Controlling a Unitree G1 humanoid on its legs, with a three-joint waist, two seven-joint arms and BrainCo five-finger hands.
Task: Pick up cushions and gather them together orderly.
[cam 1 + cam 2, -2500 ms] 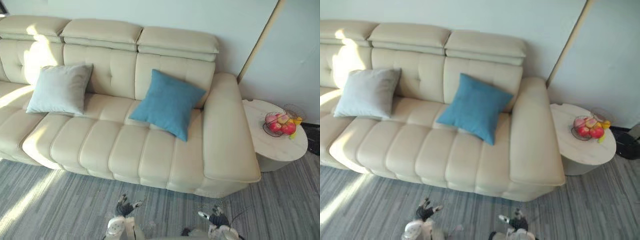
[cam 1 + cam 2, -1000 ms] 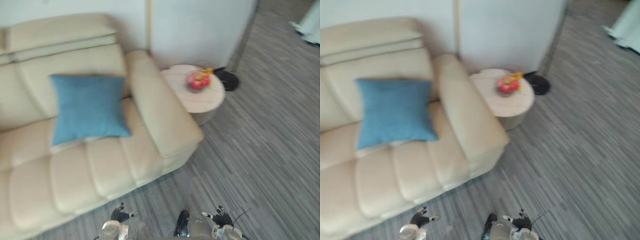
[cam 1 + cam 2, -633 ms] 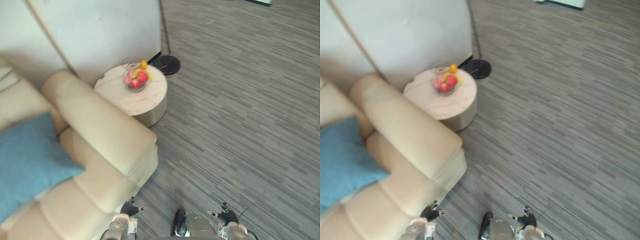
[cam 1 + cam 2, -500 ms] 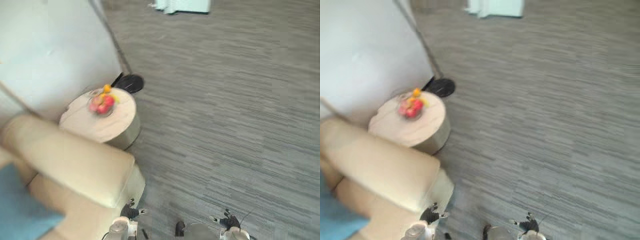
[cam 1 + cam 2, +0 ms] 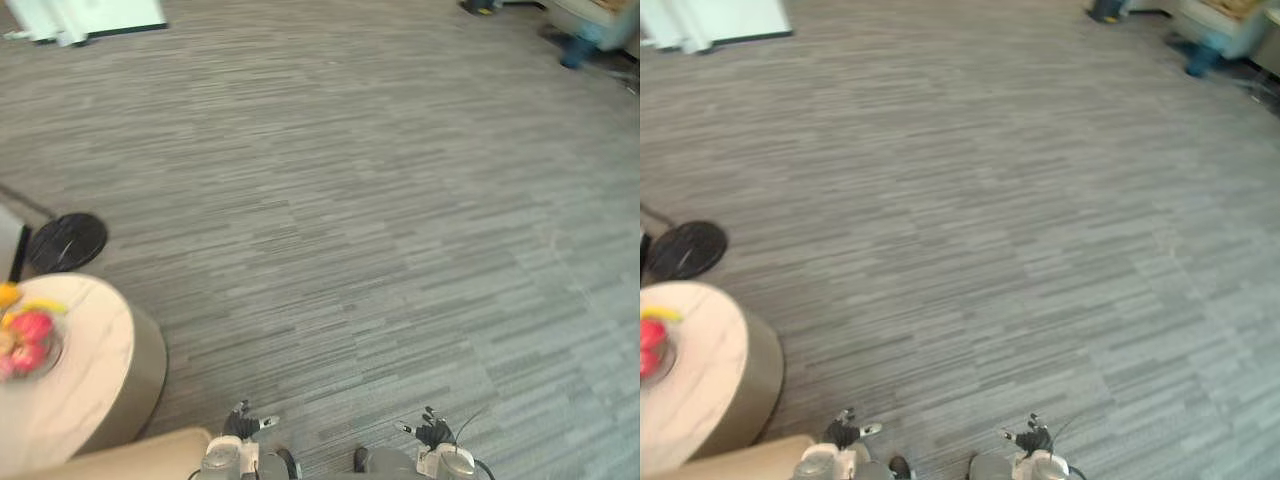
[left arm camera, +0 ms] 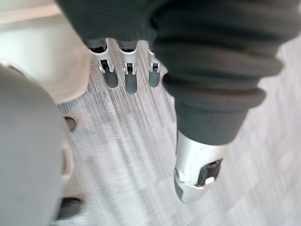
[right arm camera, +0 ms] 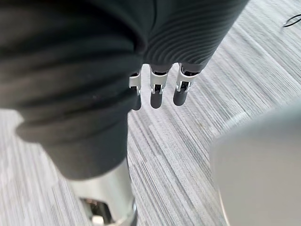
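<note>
- A round pale surface point(image 5: 95, 360) sits at the far left, with a bowl of red and yellow fruit point(image 5: 25, 340) near its left edge.
- Just beyond it, a flat black disc point(image 5: 65, 242) lies on the grey striped carpet point(image 5: 380, 220).
- A sliver of cream sofa arm point(image 5: 130, 455) shows at the bottom edge, touching the round surface's near side.
- The left hand point(image 5: 243, 425) hangs low just beside the sofa arm. In its wrist view its fingers point(image 6: 124, 77) point down, straight and loose, holding nothing.
- The right hand point(image 5: 432, 432) hangs low over bare carpet, well apart from the left. Its fingers point(image 7: 157, 94) are likewise straight and relaxed, and it is empty.
- At the far top right stands a blue object point(image 5: 580, 50), too blurred to identify.
</note>
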